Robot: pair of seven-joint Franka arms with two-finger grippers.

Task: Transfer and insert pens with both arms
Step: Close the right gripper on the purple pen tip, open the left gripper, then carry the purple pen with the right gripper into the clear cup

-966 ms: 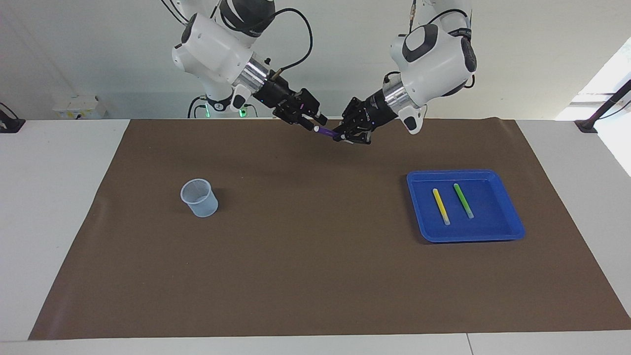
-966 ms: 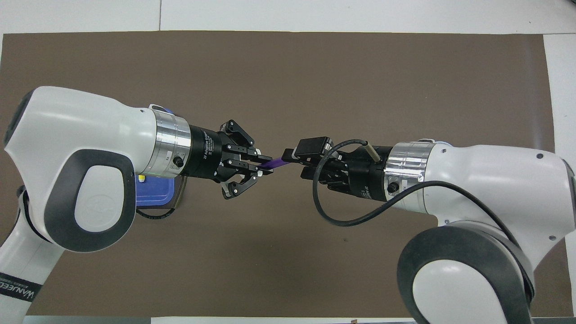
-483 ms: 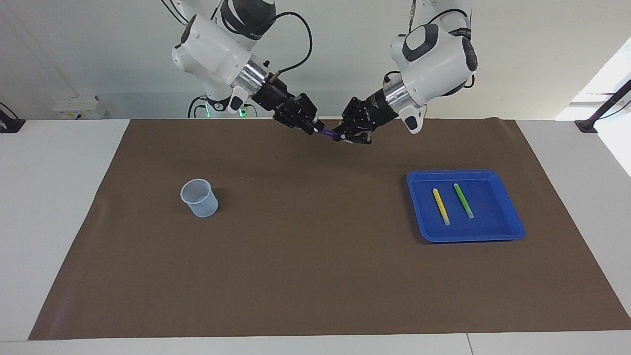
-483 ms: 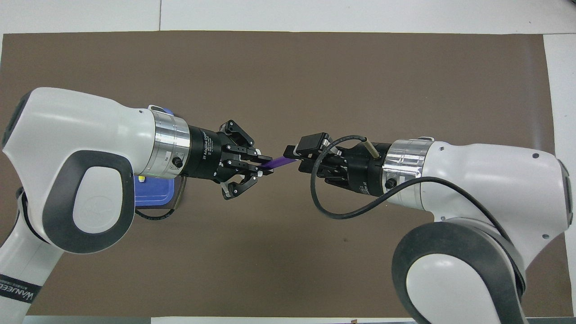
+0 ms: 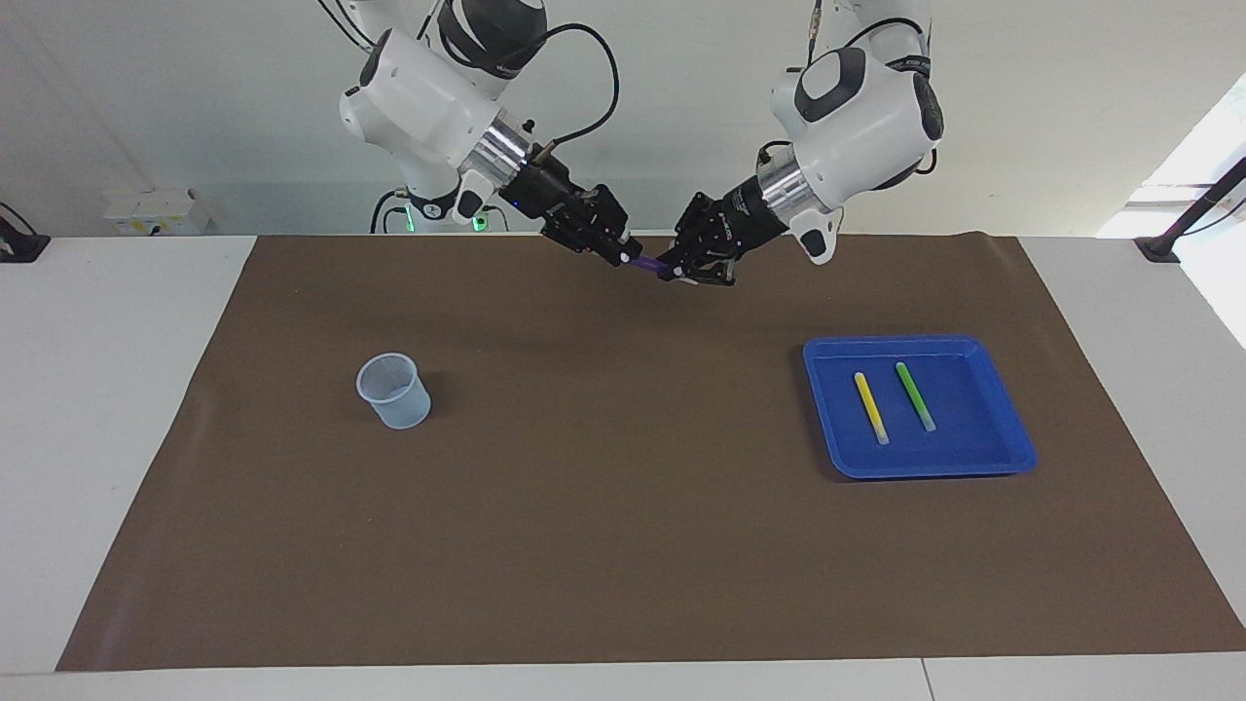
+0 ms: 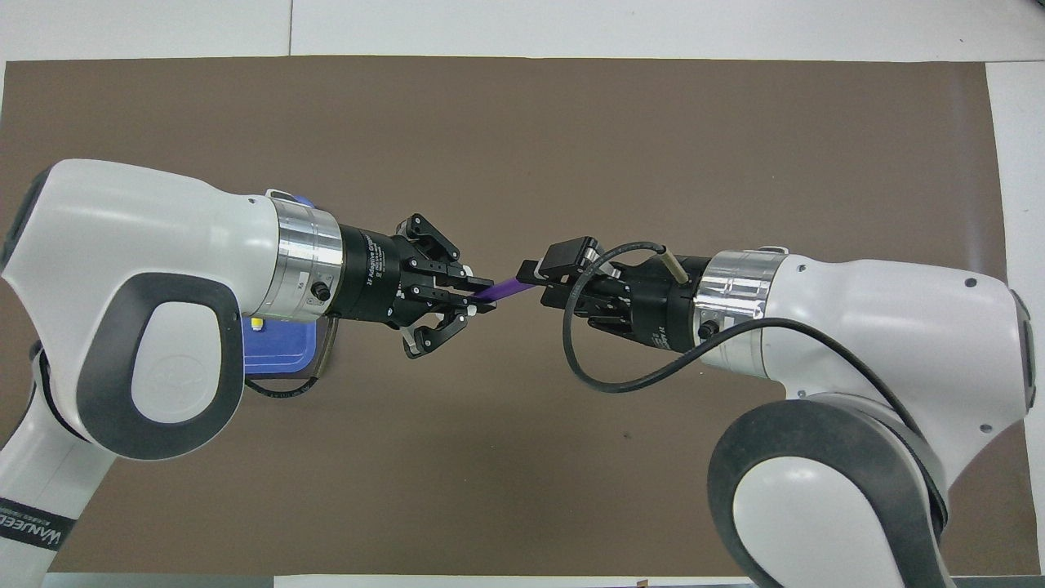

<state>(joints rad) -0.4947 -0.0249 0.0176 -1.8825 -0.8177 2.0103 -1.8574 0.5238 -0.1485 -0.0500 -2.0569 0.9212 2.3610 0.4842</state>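
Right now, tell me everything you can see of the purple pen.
The purple pen is a slim, smooth marker, plastic by its look, held in the air over the middle of the brown mat. Only its middle shows; both ends are hidden in the grippers. The left gripper is shut on one end, and the right gripper meets the other end. It lies nearly level, slightly slanted.

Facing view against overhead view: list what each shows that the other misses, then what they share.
Only the facing view shows the translucent cup toward the right arm's end, and the yellow pen and green pen lying apart in the blue tray.

Only the overhead view shows the printed lettering on the left gripper.

Both show the purple pen bridging the left gripper and right gripper in the air over the brown mat. Of the tray, the overhead view shows only a corner.
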